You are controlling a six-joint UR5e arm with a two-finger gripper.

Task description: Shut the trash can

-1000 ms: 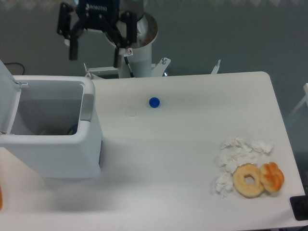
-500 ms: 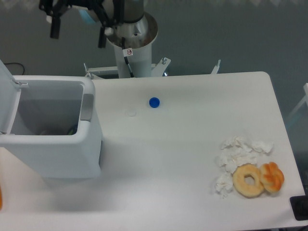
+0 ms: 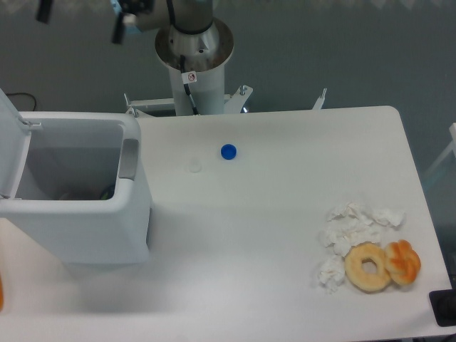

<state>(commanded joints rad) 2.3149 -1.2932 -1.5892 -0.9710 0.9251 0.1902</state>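
Note:
The trash can [image 3: 78, 221] is a big white boxy bin at the table's left side. It stands open, its flat lid [image 3: 10, 142] tipped up at the left edge and a grey latch strip [image 3: 129, 158] on its right rim. Something dark lies at its bottom. My gripper [image 3: 80, 18] hangs at the top left of the view, above and behind the can, mostly cut off by the frame edge. Two dark fingertips [image 3: 118, 32] show, set wide apart with nothing between them.
A blue bottle cap [image 3: 228, 151] and a small clear disc [image 3: 194, 167] lie right of the can. Crumpled tissues [image 3: 353, 228], a doughnut [image 3: 368, 266] and a pastry [image 3: 403, 261] sit at the front right. The arm's base column [image 3: 194, 57] stands behind the table.
My gripper has risen and shifted left over the last second, from above the table's back edge to the top left corner. The trash can and the rest stay put.

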